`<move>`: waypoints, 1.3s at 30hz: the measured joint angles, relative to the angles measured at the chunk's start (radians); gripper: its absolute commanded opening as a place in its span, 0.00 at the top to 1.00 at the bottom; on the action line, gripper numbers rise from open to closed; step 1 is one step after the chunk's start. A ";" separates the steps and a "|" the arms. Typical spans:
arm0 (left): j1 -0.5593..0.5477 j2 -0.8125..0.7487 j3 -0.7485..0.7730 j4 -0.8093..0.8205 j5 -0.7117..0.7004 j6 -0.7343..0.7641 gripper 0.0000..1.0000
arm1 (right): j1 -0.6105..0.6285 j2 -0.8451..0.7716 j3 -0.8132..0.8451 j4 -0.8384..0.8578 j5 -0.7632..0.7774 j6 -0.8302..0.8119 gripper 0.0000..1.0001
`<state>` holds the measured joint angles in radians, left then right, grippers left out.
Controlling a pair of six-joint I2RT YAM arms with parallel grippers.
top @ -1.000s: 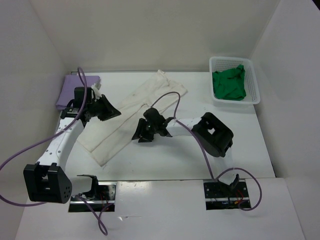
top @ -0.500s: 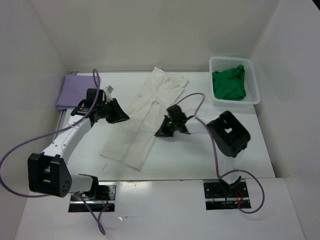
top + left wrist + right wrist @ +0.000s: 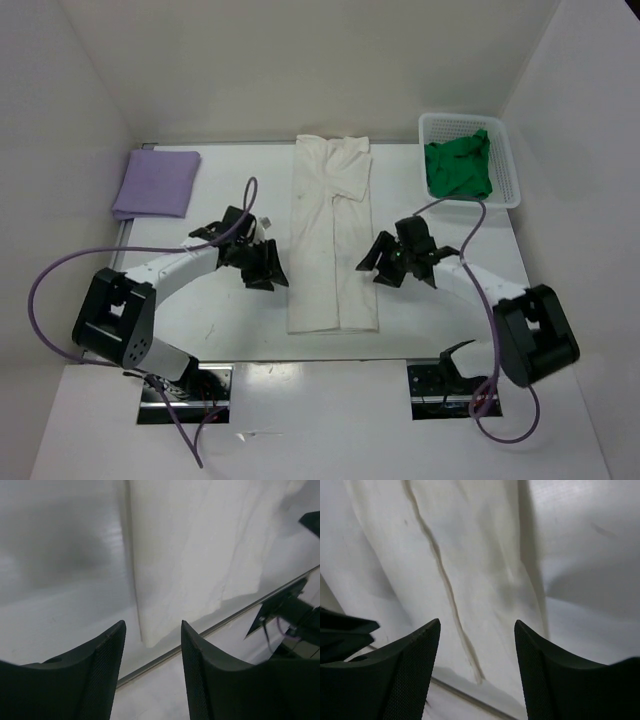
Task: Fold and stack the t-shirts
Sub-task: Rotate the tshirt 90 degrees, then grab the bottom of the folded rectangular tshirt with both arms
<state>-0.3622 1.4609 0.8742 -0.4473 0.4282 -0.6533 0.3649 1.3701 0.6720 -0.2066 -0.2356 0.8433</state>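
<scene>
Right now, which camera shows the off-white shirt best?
The top external view: the whole off-white shirt shows, folded into a long strip. The left wrist view catches only the lower end, and the right wrist view only a creased patch.

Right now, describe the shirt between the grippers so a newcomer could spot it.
On the white table, between the left gripper and right gripper, lies the off-white shirt, folded into a long narrow strip. Its neighbours are coloured: a lavender shirt far left, a green shirt in the basket.
</scene>
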 measured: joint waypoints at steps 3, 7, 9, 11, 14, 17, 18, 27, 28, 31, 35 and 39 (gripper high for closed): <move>-0.076 0.029 -0.056 -0.002 0.021 -0.002 0.42 | 0.023 -0.158 -0.126 -0.030 0.009 0.066 0.35; -0.156 0.050 -0.128 0.008 0.060 -0.016 0.40 | 0.045 -0.389 -0.294 -0.100 0.027 0.183 0.44; -0.176 0.074 -0.136 0.013 0.072 -0.032 0.40 | 0.059 -0.486 -0.353 -0.135 0.030 0.241 0.45; -0.188 0.102 -0.137 0.030 0.078 -0.039 0.45 | 0.069 -0.565 -0.402 -0.161 0.028 0.290 0.45; -0.192 0.114 -0.141 0.054 0.088 -0.061 0.50 | 0.074 -0.626 -0.451 -0.182 0.027 0.334 0.51; -0.192 0.118 -0.149 0.074 0.092 -0.068 0.53 | 0.083 -0.633 -0.471 -0.185 0.018 0.366 0.52; -0.192 0.121 -0.149 0.077 0.095 -0.075 0.55 | 0.091 -0.634 -0.472 -0.185 0.019 0.372 0.52; -0.208 0.129 -0.167 0.107 0.105 -0.089 0.91 | 0.253 -0.475 -0.465 -0.069 0.018 0.440 0.95; -0.208 0.129 -0.169 0.108 0.106 -0.093 0.95 | 0.273 -0.452 -0.451 -0.068 0.022 0.441 0.97; -0.212 0.102 -0.197 0.113 0.114 -0.087 1.00 | 0.362 -0.439 -0.405 -0.100 0.057 0.465 1.00; -0.214 0.008 -0.284 0.080 0.143 -0.085 1.00 | 0.470 -0.552 -0.377 -0.180 0.059 0.526 1.00; -0.205 -0.152 -0.311 -0.056 0.169 -0.084 1.00 | 0.539 -0.769 -0.368 -0.319 0.048 0.595 1.00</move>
<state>-0.5674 1.3090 0.5632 -0.5030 0.5972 -0.7376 0.9043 0.6010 0.3038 -0.5255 -0.1879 1.4387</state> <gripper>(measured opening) 0.010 0.010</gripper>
